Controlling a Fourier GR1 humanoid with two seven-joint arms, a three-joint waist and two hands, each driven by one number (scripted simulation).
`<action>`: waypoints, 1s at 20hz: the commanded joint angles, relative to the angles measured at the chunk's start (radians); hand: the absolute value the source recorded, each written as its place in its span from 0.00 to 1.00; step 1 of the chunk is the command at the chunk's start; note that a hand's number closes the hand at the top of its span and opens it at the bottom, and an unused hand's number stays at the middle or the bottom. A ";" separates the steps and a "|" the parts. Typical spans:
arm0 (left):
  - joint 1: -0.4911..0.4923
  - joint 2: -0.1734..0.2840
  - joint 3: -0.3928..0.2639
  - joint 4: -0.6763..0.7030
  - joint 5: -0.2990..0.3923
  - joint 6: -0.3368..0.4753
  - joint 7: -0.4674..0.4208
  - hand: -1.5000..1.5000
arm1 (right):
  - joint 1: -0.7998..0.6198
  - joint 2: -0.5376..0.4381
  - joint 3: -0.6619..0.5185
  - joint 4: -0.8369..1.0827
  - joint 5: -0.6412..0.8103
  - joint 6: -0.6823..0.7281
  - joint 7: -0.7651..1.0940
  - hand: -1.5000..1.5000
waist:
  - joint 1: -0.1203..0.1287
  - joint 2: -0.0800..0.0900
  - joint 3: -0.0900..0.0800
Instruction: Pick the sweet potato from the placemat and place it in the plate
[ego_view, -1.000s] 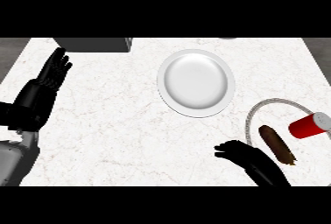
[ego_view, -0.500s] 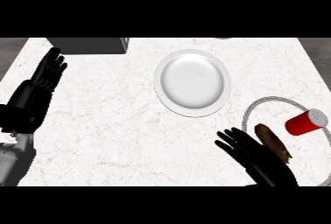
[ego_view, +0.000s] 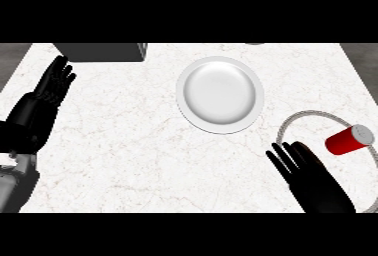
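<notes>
you are looking steeply down on a white marbled counter (ego_view: 148, 150). the white plate (ego_view: 220, 95) lies at centre, toward the far edge, with nothing on it. to its right, near the right edge, the placemat (ego_view: 310, 116) shows as a pale round rim, with a red cup (ego_view: 349, 140) lying on its side on it. the right hand (ego_view: 306, 170) comes in from the lower edge with fingers straight and spread, released, holding nothing; it covers the left part of the placemat. the sweet potato cannot be seen in this view, so you cannot tell from it where the sweet potato lies. the left hand (ego_view: 46, 95) rests at the left edge, fingers straight and pointing up, released. a dark grey box (ego_view: 100, 51) sits at the far edge, left of the plate.
</notes>
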 joint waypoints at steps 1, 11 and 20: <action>0.009 -0.018 -0.017 -0.044 0.000 0.005 0.023 0.50 | -0.023 0.045 0.048 -0.077 0.055 0.289 0.220 0.00 | 0.019 0.003 0.003; -0.102 -0.050 0.058 0.090 -0.036 -0.076 0.020 0.50 | -0.061 0.118 0.008 -0.003 0.162 0.373 0.245 0.00 | 0.010 0.010 0.007; 0.005 -0.094 0.077 -0.003 -0.095 -0.083 0.016 0.50 | -0.126 0.196 -0.051 0.183 0.260 0.385 0.251 0.00 | 0.020 0.010 0.007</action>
